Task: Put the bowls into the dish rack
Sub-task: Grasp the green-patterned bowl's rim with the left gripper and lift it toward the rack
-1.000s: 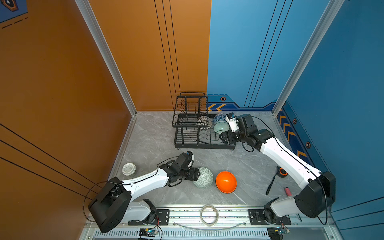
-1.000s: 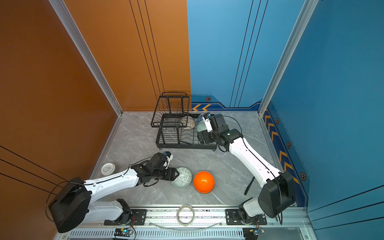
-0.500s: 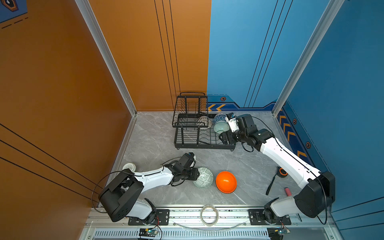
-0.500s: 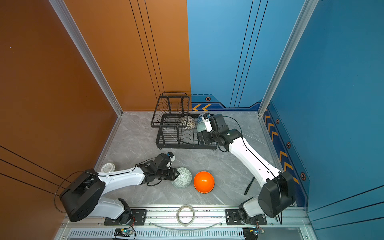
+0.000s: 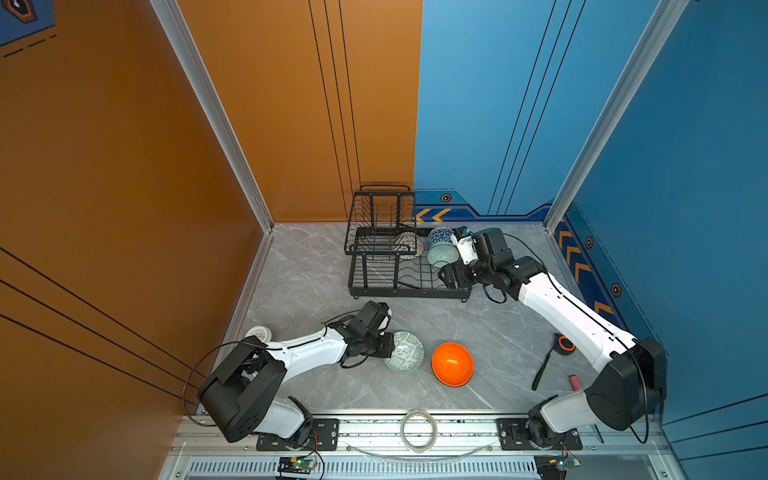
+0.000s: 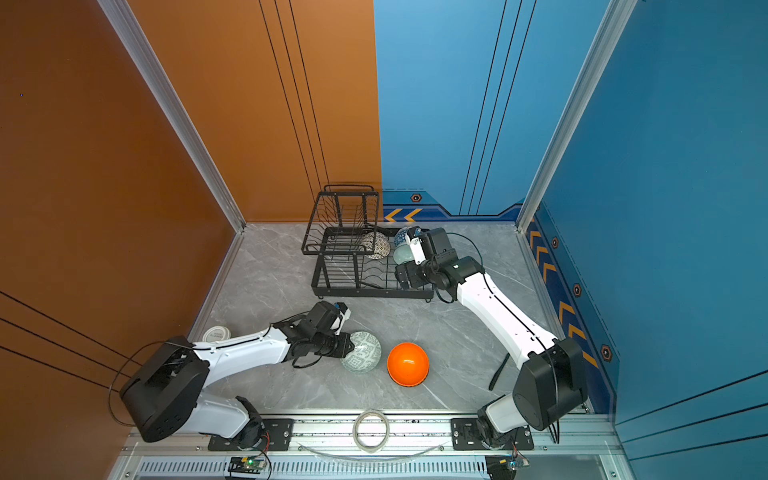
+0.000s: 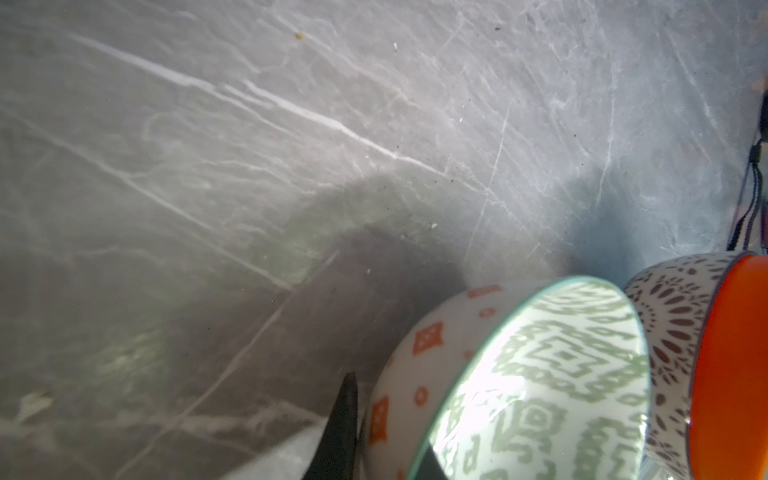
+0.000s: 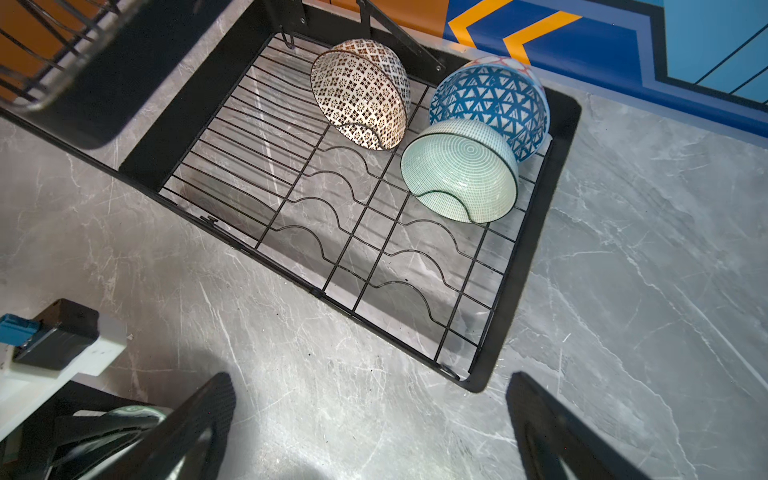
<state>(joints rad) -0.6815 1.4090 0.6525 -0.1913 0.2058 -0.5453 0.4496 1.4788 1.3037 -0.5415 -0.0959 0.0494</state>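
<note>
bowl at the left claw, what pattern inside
The bowl has a green maze pattern; left wrist view shows it best.

Support: grey marble-veined tabletop (image 5: 316, 274), flat, enclosed by orange and blue walls. Resting directly on it: one black metal wire dish rack (image 5: 407, 293) at the far middle, standing on short feet; one mint-grey maze-patterned ceramic bowl (image 5: 404, 357) near the front, opening upward; one glossy orange round bowl (image 5: 452, 364) just beside it; one small white round lidded jar (image 5: 258, 333) at the left edge; one slender black tool (image 5: 542, 370), one black roll with an orange core (image 5: 563, 344) and one small pink-red object (image 5: 574, 382) along the right side.
</note>
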